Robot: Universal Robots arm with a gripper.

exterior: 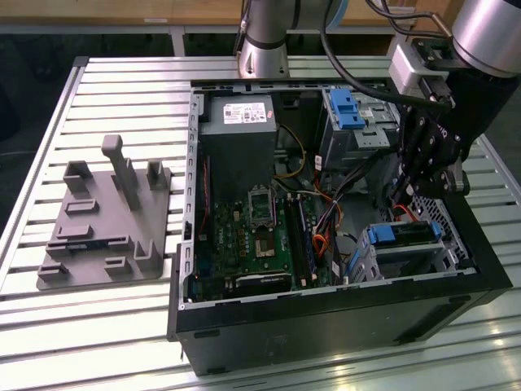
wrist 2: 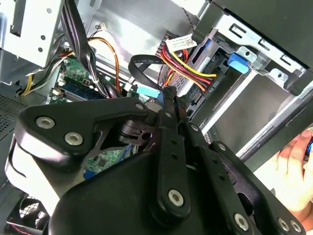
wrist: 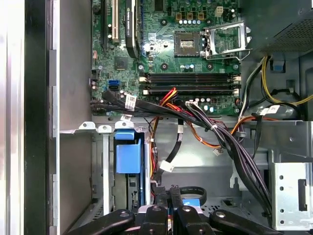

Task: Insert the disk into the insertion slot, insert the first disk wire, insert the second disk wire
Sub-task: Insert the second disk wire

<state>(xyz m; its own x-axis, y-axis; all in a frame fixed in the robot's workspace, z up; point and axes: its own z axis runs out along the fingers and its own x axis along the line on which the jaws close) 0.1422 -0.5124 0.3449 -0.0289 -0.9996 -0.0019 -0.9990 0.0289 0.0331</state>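
The disk (exterior: 403, 236), silver in a bright blue carrier, lies inside the insertion slot (exterior: 440, 213), the low perforated cage at the case's front corner on the exterior view's right. In both wrist views its blue carrier (wrist: 128, 157) (wrist 2: 239, 61) shows set in the cage. My gripper (exterior: 400, 199) hangs just above the disk's back end. Its fingers (wrist: 169, 196) (wrist 2: 168, 95) stand shut on a flat black looped wire with a light-blue plug (wrist 2: 146, 91) (wrist: 190, 199). A red, yellow and black wire bundle (wrist 2: 190, 63) ends at the disk's back.
The open case holds a green motherboard (exterior: 260, 236), a power supply (exterior: 236, 134) and a taller bay with a blue latch (exterior: 346, 110). Black wire bundles (wrist: 225, 142) cross beside the cage. A grey fixture (exterior: 106, 220) lies on the table. A person's hand (wrist 2: 296, 156) is outside the case.
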